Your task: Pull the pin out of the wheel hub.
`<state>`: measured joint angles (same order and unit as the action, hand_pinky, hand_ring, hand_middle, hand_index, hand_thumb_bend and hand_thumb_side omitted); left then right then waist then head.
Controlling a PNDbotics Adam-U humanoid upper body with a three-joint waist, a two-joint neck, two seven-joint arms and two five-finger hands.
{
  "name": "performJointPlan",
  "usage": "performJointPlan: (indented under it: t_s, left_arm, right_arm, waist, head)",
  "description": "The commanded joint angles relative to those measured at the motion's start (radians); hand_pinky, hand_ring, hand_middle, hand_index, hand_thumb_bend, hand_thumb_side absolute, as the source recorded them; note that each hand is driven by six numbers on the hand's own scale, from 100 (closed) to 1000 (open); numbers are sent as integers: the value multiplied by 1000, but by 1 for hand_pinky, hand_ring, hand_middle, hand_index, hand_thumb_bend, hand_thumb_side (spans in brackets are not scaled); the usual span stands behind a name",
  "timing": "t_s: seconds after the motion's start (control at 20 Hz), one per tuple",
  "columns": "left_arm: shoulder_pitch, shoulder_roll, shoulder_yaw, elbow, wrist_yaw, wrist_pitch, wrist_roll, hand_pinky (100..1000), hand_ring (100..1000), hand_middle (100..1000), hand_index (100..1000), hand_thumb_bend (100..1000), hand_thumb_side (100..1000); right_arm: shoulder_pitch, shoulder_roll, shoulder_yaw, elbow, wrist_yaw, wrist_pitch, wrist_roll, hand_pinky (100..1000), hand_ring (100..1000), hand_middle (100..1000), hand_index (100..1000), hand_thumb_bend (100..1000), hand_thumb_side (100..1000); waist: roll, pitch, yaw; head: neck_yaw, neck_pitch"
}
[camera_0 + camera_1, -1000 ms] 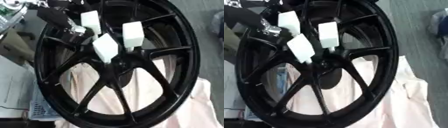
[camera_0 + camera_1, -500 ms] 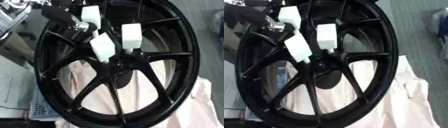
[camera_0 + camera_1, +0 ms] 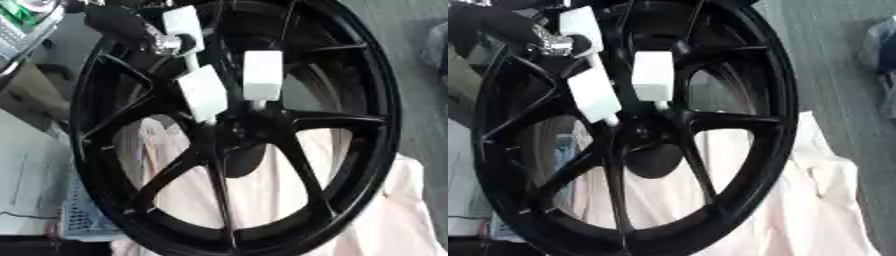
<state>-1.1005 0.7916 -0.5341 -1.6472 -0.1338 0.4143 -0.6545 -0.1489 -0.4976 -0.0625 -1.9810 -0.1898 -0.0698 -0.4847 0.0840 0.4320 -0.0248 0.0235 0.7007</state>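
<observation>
Left hand (image 3: 131, 27) has drifted up and slightly right with its white-handled pin (image 3: 185, 25), fingers hidden so grip unclear; two pins (image 3: 262, 75) below them remain in wheel hub (image 3: 236, 132); pull straight along shaft.

wheel hub (image 3: 236, 135) rim cropped at top, left hand (image 3: 131, 25) blurred

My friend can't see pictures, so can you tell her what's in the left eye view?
A big black wheel lies flat, with three white block-shaped pins at its hub. A black robot hand reaches in from the upper left, touching the top white pin. The other two pins sit just above the hub, and pale pink cloth lies beneath.
</observation>
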Motion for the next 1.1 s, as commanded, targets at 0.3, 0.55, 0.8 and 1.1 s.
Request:
performJointPlan:
  t_s: [0.3, 0.55, 0.8, 1.1]
  left_arm:
    - [-18, 42, 50, -49, 64, 18, 77, 767, 568, 359, 523, 100, 350]
    - [-14, 66, 93, -82, 103, 32, 106, 761, 552, 328, 493, 100, 334]
    - [6, 113, 174, -133, 165, 43, 155, 759, 538, 310, 481, 100, 329]
    - [100, 206, 307, -203, 254, 46, 258, 761, 531, 306, 481, 100, 348]
  right_arm:
    - [-3, -16, -14, -19, -3, 0, -8, 777, 774, 798, 788, 100, 770]
    - [-1, -20, -15, -19, -4, -1, -8, 777, 774, 797, 788, 100, 768]
    - [3, -26, -18, -19, -1, -5, -5, 777, 774, 797, 788, 100, 763]
    - [9, -27, -24, -19, 4, -7, -2, 778, 774, 797, 789, 100, 766]
  waist:
    - [-6, -31, 1]
    - [-9, -39, 4]
    - [-13, -48, 13]
    - [-19, -56, 28]
  head:
    - [-2, -4]
    - [-6, -1]
    - [-16, 4]
    - [-25, 8]
